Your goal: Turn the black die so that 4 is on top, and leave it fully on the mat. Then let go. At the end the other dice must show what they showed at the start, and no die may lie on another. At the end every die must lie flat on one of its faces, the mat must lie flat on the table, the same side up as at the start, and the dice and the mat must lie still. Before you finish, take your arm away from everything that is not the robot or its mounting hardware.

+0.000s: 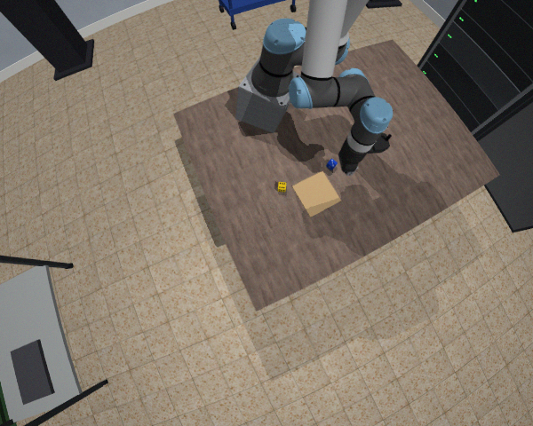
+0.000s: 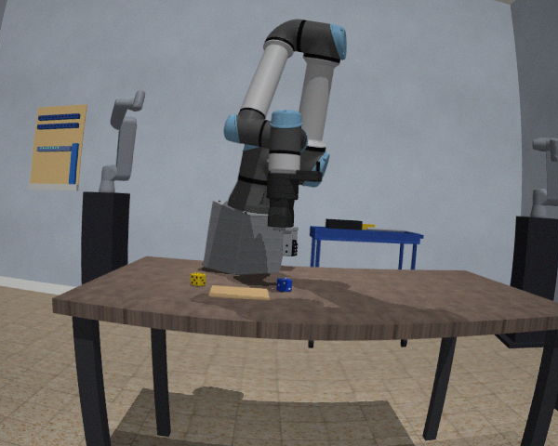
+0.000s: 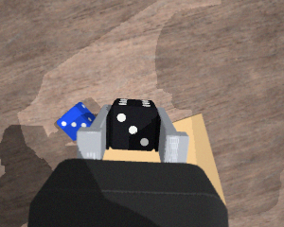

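Note:
My gripper (image 1: pixel 349 173) (image 2: pixel 290 242) (image 3: pixel 133 119) is shut on the black die (image 2: pixel 295 247) (image 3: pixel 133 131) and holds it in the air, well above the table. The die's face toward the wrist camera shows three pips; a narrow strip of another face shows two groups of pips. Its underside is hidden. The tan mat (image 1: pixel 315 193) (image 2: pixel 239 290) (image 3: pixel 196 137) lies on the table, left of the gripper in the top view. The blue die (image 1: pixel 331 163) (image 2: pixel 284 284) (image 3: pixel 76 120) lies on the table near the mat's corner. The yellow die (image 1: pixel 282 186) (image 2: pixel 198 279) lies beyond the mat's other side.
The brown table (image 1: pixel 239 193) (image 2: pixel 390 297) carries the arm's grey base (image 1: pixel 262 110) (image 2: pixel 241 240) at the back. The blue die is the nearest object to the gripper. Shadows of the arm fall over the table around the mat.

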Motion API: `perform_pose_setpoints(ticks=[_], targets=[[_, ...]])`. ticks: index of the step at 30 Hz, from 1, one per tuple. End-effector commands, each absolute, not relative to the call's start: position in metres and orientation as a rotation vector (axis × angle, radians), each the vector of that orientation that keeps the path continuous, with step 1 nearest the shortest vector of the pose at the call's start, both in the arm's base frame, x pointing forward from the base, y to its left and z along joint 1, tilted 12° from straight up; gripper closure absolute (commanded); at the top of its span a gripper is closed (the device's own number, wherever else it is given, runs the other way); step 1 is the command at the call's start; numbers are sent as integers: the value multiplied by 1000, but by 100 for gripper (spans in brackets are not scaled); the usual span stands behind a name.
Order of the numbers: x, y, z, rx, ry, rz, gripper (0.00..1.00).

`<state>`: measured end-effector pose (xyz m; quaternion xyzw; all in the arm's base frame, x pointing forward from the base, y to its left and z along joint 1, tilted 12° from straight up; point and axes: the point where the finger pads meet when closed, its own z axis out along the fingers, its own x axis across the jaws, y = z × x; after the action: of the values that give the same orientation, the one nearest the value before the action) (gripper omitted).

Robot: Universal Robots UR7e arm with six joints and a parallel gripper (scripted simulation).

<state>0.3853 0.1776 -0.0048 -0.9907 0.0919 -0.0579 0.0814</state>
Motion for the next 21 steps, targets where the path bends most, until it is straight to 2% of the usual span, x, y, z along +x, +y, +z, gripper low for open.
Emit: perform_pose_setpoints(ticks=[1, 21], targets=[[388, 177, -3, -2960, 274, -182, 43], [387, 175, -4, -2978, 90, -197, 43]])
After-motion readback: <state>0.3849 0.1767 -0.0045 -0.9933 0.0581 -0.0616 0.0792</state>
